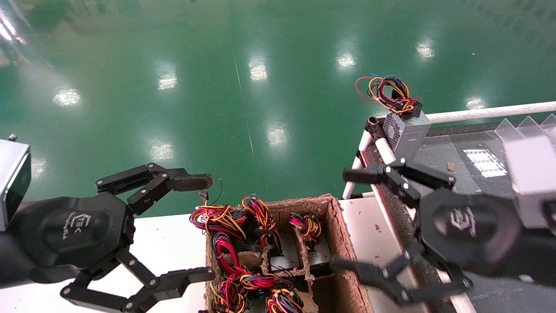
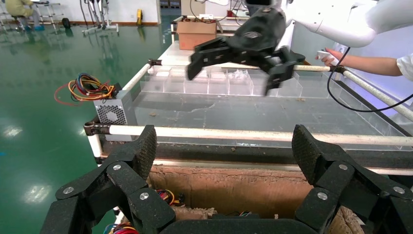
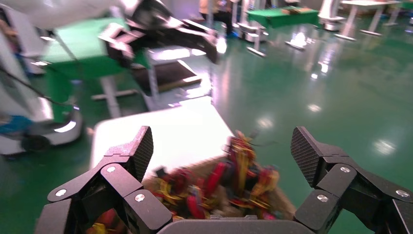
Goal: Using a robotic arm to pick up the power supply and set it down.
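Hovering wide open over the near right edge of the cardboard tray (image 1: 343,243), the right gripper (image 1: 347,221) carries nothing, its black fingers spread far apart and its outline smeared with motion. The power supply (image 1: 406,132) is well ahead of it, sitting at the far left corner of the dark conveyor bed (image 1: 443,156), tight against the white rail (image 1: 486,113), fan grille facing the aisle and its red, yellow, black and blue wire bundle (image 1: 388,93) curling up off the top. The left wrist view gives the same story: the silver box at the corner just behind the near rail, wires fanning out over the green floor (image 1: 173,65), and the right gripper floating empty above the belt, clear of the unit.

Over on the other side, the left gripper (image 1: 204,226) hangs beside the tray's left wall above the white table (image 1: 169,243), splayed open too, holding nothing. Between the two hands the tray's compartments are packed with more units, only grey tops and coloured wire tangles (image 1: 230,226) showing. From the right wrist camera, those tangles sit blurred between the parted fingertips (image 3: 139,151).
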`<state>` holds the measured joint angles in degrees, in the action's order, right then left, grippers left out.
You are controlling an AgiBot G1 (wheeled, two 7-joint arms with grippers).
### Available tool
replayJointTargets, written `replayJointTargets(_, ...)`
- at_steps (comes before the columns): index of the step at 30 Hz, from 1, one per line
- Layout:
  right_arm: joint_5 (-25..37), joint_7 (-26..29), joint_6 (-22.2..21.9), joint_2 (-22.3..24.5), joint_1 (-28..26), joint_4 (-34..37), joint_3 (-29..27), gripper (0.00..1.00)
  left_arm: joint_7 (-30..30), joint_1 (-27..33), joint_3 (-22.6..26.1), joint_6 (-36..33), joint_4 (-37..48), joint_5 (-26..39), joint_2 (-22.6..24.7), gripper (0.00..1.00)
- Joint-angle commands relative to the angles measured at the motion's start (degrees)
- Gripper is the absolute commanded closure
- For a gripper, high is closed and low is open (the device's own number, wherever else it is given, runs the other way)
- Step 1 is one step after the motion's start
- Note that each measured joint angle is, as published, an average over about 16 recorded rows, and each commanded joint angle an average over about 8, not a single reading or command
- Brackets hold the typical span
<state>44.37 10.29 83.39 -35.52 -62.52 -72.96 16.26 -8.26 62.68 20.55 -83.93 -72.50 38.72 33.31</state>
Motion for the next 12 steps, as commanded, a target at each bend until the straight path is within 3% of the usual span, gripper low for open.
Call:
replayJointTargets(1, -1.5, 0.3, 1.4, 0.3, 0.6, -0.4, -0.1, 0.00, 0.0, 0.0, 0.0, 0.0, 0.0, 0.0, 0.0, 0.00)
replayJointTargets(12, -3.8, 0.6, 3.4, 0.8, 1.4, -1.0, -0.4, 0.00, 0.0, 0.0, 0.0, 0.0, 0.0, 0.0, 0.0, 0.00)
